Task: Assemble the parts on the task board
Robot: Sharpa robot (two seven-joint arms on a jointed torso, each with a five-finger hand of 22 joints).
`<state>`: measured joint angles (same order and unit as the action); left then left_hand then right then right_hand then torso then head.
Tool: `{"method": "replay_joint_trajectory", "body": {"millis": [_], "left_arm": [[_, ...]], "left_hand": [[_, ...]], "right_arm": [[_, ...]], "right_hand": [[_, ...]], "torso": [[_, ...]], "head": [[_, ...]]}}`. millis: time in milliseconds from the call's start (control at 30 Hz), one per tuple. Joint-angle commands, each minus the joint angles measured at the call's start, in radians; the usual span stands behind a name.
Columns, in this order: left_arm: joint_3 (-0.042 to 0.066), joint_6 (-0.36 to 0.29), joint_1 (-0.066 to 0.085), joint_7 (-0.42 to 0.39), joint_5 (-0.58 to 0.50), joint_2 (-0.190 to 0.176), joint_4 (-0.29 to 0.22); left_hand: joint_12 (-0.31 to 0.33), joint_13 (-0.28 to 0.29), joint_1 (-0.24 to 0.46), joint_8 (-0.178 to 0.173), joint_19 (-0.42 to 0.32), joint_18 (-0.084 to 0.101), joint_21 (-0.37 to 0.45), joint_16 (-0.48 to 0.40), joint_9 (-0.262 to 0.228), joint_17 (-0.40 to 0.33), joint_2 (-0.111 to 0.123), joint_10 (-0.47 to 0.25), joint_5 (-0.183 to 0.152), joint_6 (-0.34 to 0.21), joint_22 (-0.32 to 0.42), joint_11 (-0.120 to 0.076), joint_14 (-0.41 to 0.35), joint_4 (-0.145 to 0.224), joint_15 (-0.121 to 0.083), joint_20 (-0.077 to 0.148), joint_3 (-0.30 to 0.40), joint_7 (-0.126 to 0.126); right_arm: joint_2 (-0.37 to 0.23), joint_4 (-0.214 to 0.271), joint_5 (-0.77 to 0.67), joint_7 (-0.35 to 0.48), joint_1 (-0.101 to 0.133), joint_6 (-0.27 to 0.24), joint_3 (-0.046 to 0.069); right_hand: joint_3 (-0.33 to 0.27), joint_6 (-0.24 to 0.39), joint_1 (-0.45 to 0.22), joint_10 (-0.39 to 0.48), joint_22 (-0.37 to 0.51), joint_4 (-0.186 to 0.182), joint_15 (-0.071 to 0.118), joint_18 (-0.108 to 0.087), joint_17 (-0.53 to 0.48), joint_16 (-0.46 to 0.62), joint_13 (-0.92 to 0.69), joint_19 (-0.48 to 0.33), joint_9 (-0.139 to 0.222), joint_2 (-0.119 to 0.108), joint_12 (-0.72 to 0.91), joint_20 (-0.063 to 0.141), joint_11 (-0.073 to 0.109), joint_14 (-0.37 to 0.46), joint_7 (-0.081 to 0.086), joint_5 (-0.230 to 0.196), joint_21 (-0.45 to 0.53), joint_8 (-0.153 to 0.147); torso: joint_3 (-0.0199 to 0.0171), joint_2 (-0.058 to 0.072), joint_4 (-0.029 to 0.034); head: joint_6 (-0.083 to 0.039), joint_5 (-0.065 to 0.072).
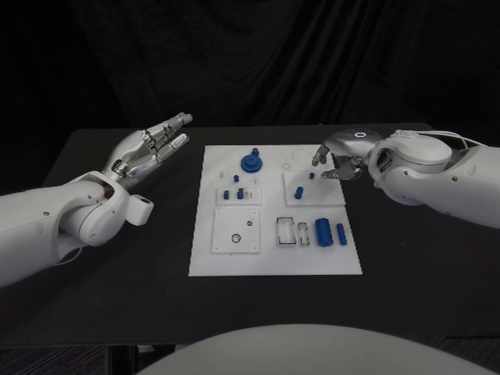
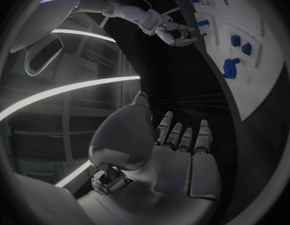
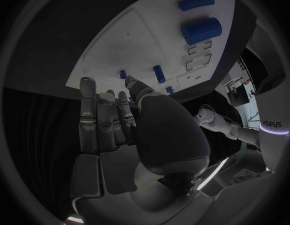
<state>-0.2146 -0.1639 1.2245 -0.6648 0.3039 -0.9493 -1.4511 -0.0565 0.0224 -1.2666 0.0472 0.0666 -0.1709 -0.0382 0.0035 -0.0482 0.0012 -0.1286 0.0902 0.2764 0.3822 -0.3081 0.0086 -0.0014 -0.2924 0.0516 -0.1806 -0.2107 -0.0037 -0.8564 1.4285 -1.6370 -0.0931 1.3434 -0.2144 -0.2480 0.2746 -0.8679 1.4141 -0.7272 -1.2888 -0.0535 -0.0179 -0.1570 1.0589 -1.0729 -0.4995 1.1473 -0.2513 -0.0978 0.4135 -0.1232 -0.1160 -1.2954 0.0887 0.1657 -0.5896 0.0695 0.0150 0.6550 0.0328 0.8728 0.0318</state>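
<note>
In the head view you see the white task board (image 1: 275, 234) lying in the middle of the black table (image 1: 92, 297), with the blue parts spread over it: a large round blue part (image 1: 251, 162) stands near the far edge, small blue pegs (image 1: 235, 192) sit in the panel just below it, another small peg (image 1: 300, 192) stands in the panel to the right, and two blue cylinders (image 1: 330, 233) lie side by side in the near right area. Your left hand (image 1: 152, 148) is off the board on its left side, above the table, fingers extended and apart, holding nothing. Your right hand (image 1: 342, 160) is at the board's far right corner, fingers curled downward over the edge of the board; you cannot tell from here whether they touch anything. In the left wrist view you find the left hand (image 2: 176, 150) with its fingers (image 2: 182, 135) straight and side by side over bare table, empty, the board (image 2: 257, 70) well apart from it, and the right hand (image 2: 172, 32) curled at the board's far side. In the right wrist view the right hand (image 3: 120, 130) hangs above the board (image 3: 126, 50) with fingers (image 3: 98, 115) stretched close together, nothing between them, and the two cylinders (image 3: 199, 22) lie well beyond the fingertips
</note>
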Motion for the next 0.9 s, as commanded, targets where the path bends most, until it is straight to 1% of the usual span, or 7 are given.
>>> {"method": "replay_joint_trajectory", "body": {"millis": [33,100,133,333,400,433,900], "left_arm": [[0.001,0.07,-0.003,-0.13,-0.112,-0.005,-0.01],[0.001,0.075,-0.004,-0.131,-0.117,-0.008,-0.012],[0.001,0.078,-0.004,-0.131,-0.118,-0.009,-0.012],[0.001,0.091,-0.006,-0.128,-0.122,-0.009,-0.012],[0.001,0.091,-0.006,-0.126,-0.123,-0.008,-0.011],[0.001,0.092,-0.006,-0.126,-0.123,-0.008,-0.01],[0.001,0.109,-0.008,-0.109,-0.123,-0.005,-0.002]], "left_hand": [[0.004,-0.001,-0.012,-0.005,-0.007,-0.01,0.004,-0.004,0.002,-0.001,-0.002,-0.001,0.003,-0.001,0.004,0.003,0.001,0.001,-0.008,0.001,-0.007,-0.006],[0.003,-0.001,-0.016,-0.006,-0.007,-0.01,0.003,-0.004,0.003,-0.001,-0.005,-0.001,0.003,-0.003,0.006,0.008,0.001,0.001,-0.003,0.001,-0.009,-0.011],[0.002,-0.001,-0.018,-0.006,-0.008,-0.01,0.003,-0.004,0.003,-0.001,-0.006,-0.001,0.003,-0.004,0.01,0.011,0.001,0.001,0.0,0.0,-0.009,-0.013],[-0.001,-0.001,-0.057,-0.007,-0.01,-0.009,0.002,-0.004,0.006,-0.001,-0.015,-0.003,0.003,-0.013,0.025,0.03,0.001,0.005,0.018,-0.019,-0.012,-0.021],[-0.005,0.0,-0.072,-0.006,-0.009,-0.009,0.002,-0.004,0.005,-0.001,-0.015,0.0,0.003,-0.008,0.026,0.036,0.001,0.006,0.023,-0.026,-0.014,-0.021],[-0.008,0.001,-0.081,-0.005,-0.007,-0.009,0.001,-0.004,0.004,-0.001,-0.013,0.003,0.046,-0.002,0.026,0.043,0.001,0.005,0.024,-0.03,-0.016,-0.019],[-0.015,0.001,-0.112,-0.004,0.002,-0.009,-0.003,-0.004,0.003,-0.001,-0.017,0.007,0.081,0.006,0.021,0.061,0.001,0.007,0.042,-0.053,-0.018,-0.013]], "right_arm": [[0.01,-0.017,-0.054,0.029,-0.009,-0.02,0.001],[0.021,-0.029,-0.056,0.037,-0.013,-0.031,0.001],[0.025,-0.035,-0.056,0.04,-0.014,-0.034,0.001],[0.044,-0.061,-0.058,0.052,-0.019,-0.055,0.001],[0.049,-0.067,-0.058,0.055,-0.02,-0.057,0.001],[0.05,-0.069,-0.058,0.056,-0.02,-0.057,0.001],[0.062,-0.096,-0.058,0.059,-0.04,-0.021,0.001]], "right_hand": [[0.002,-0.011,0.007,-0.009,-0.004,0.004,0.002,-0.007,0.002,-0.003,0.007,0.007,0.001,-0.002,-0.005,0.001,0.002,0.004,-0.001,0.001,-0.001,0.006],[0.0,-0.012,0.003,-0.012,-0.006,0.002,0.002,-0.006,0.004,-0.007,0.012,0.011,0.002,-0.002,-0.007,0.001,0.002,0.002,0.0,0.001,-0.006,0.007],[-0.001,-0.014,0.0,-0.017,-0.008,0.0,0.002,-0.006,0.004,-0.01,0.017,0.014,0.002,-0.001,-0.009,0.001,0.002,-0.001,-0.002,0.001,-0.009,0.007],[-0.003,-0.013,-0.008,-0.023,-0.01,-0.006,0.0,-0.005,0.002,-0.013,0.028,0.017,0.005,0.001,-0.012,0.0,0.002,-0.003,-0.003,0.001,-0.008,0.005],[-0.003,-0.012,-0.008,-0.027,-0.011,-0.007,0.0,-0.005,0.002,-0.014,0.031,0.019,0.006,0.003,-0.012,0.0,0.002,-0.003,-0.004,0.001,-0.01,0.005],[-0.002,-0.013,-0.008,-0.032,-0.011,-0.007,0.0,-0.005,0.003,-0.016,0.034,0.02,0.006,0.004,-0.012,-0.001,0.002,-0.004,-0.005,0.001,-0.01,0.005],[0.001,-0.082,-0.023,-0.098,-0.024,-0.016,0.001,-0.003,-0.012,-0.025,0.094,0.036,-0.001,0.008,-0.029,0.0,0.009,-0.005,-0.001,0.001,-0.008,0.032]], "torso": [[0.013,0.005,0.0157],[0.0159,0.006,0.0181],[0.0221,0.008,0.0217],[0.0375,0.012,0.0258],[0.0398,0.012,0.0278],[0.0398,0.012,0.028],[0.0419,0.011,0.0275]], "head": [[0.0,0.01],[0.0,0.011],[0.0,0.015],[0.0,0.025],[0.0,0.029],[0.0,0.03],[0.0,0.027]]}}
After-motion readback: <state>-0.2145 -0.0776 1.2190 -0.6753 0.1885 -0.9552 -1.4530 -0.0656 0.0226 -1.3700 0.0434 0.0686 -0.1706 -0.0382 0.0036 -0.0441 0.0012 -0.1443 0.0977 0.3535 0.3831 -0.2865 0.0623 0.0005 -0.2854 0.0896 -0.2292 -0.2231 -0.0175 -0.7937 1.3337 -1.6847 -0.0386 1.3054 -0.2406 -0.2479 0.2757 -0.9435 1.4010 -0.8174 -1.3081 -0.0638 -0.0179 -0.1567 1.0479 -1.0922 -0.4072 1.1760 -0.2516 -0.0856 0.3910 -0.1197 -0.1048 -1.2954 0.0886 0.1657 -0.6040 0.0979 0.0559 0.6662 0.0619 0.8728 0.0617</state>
